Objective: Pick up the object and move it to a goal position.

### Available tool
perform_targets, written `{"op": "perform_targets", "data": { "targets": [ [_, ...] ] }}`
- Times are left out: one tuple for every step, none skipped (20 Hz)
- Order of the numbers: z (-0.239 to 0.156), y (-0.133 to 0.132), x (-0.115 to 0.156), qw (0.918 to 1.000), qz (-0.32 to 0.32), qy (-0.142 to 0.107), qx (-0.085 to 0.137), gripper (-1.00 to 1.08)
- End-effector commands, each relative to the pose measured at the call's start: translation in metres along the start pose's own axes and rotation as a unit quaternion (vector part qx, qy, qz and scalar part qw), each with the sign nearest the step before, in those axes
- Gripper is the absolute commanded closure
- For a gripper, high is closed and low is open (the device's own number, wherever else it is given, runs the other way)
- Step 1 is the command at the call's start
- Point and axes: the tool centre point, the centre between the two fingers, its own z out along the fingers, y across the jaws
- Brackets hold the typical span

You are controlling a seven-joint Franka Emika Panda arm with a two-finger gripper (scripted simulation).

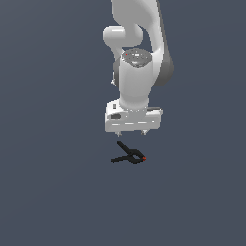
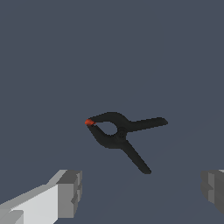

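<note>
- The white arm (image 1: 139, 53) comes straight down the middle of the exterior view, wrist pointing at the flat grey-blue worktop (image 1: 48, 192).
- At its end sits the claw (image 1: 131, 133), and only two short stubs of its fingers poke out beneath the white hand block in that view.
- Over to the wrist view: the claw (image 2: 142, 192) is spread wide, one grey pad (image 2: 70, 194) on a white finger at one side, the other pad (image 2: 213, 189) right at the picture's edge.
- Nothing sits between those pads; the claw grips nothing at all.
- And there is the object (image 1: 129, 156), a small black spring clamp, lying on the worktop just under the claw in the exterior view, clear of the fingertips.
- In the wrist view the object (image 2: 117, 133) shows plainly: a looped body, two thin handles splaying apart, and a tiny red-orange tip at the closed end.
- In the exterior view that red tip points toward the exterior view's right, and the handles fan out to the left and upward.
- The clamp is far smaller than the hand block above it.
</note>
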Motion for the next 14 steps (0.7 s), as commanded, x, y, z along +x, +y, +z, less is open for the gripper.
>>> {"op": "perform_targets", "data": {
  "targets": [
    [0.0,0.0,0.0,1.0,0.0,0.0,0.0,-0.92],
    [-0.0001,-0.0002,0.0001,1.0,0.0,0.0,0.0,-0.92],
    [-0.0002,-0.0006,0.0004,1.0,-0.001,0.001,0.001,-0.92],
    [-0.0004,-0.0013,0.0009,1.0,-0.002,0.001,0.001,-0.92],
    [-0.0008,-0.0023,0.0015,1.0,-0.004,0.002,0.002,-0.92],
    [-0.0012,-0.0036,0.0023,1.0,-0.006,0.004,0.003,-0.92],
    [-0.0017,-0.0051,0.0033,0.9999,-0.009,0.005,0.005,-0.92],
    [-0.0022,-0.0065,0.0042,0.9999,-0.011,0.007,0.006,-0.92],
    [-0.0025,-0.0076,0.0049,0.9999,-0.013,0.008,0.007,-0.92],
    [-0.0028,-0.0084,0.0054,0.9998,-0.015,0.008,0.008,-0.92],
    [-0.0029,-0.0089,0.0058,0.9998,-0.016,0.009,0.008,-0.92],
    [-0.003,-0.0091,0.0059,0.9998,-0.016,0.009,0.008,-0.92],
    [-0.003,-0.0091,0.0058,0.9998,-0.016,0.009,0.008,-0.92],
    [-0.0029,-0.0088,0.0057,0.9998,-0.016,0.009,0.008,-0.92]
  ]
}}
